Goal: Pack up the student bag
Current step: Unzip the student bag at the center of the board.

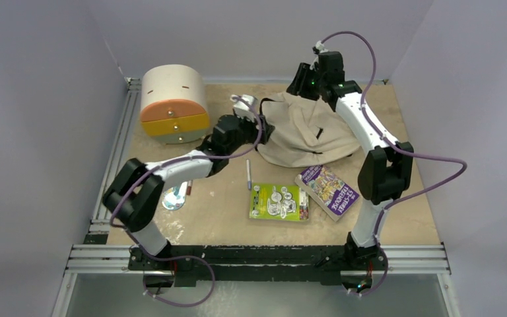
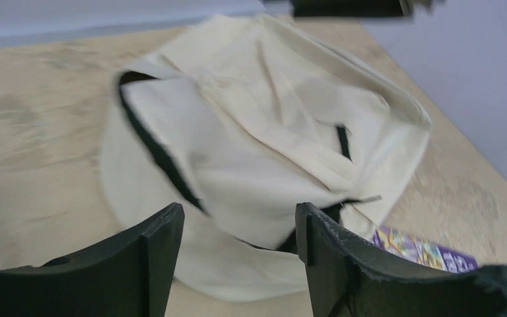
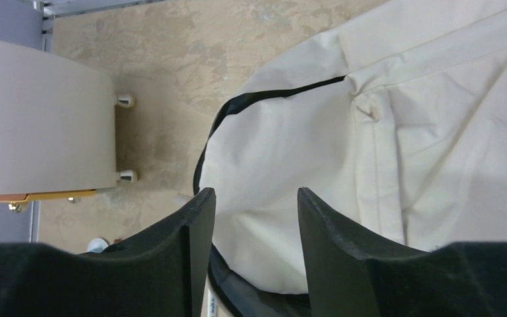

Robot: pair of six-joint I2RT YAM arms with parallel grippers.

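Tan desk top [image 1: 224, 228] under grey walls, with both arms reaching in toward the far middle. The student bag [image 1: 307, 132] lies slumped and flattened there, just short of the far edge and a little right of centre, its black zipper line curling round the left side.

The left gripper [image 1: 262, 131] sits right at the bag's left rim. From its wrist view the left gripper [image 2: 237, 211] has its fingers [image 2: 152, 244] spread apart, with only cream fabric of the bag [image 2: 257, 132] showing in the gap, so it is released and gripping nothing.

Over at the far edge, the right gripper [image 1: 302, 82] hangs above the bag's far side. Its own camera shows the right gripper [image 3: 254, 195] with fingers [image 3: 330, 238] parted too, and the bag [image 3: 403, 132] and its dark opening lie beyond them, so nothing is pinched.

The drawer box [image 1: 173, 104] stands in the far left corner, orange and yellow fronts facing the near edge. A pen [image 1: 249, 175] lies mid-desk, just near of the bag. Nearer still lies a green book [image 1: 278, 201], and a purple book [image 1: 328, 191] lies angled just right of it. A small disc [image 1: 173, 198] lies by the left edge.
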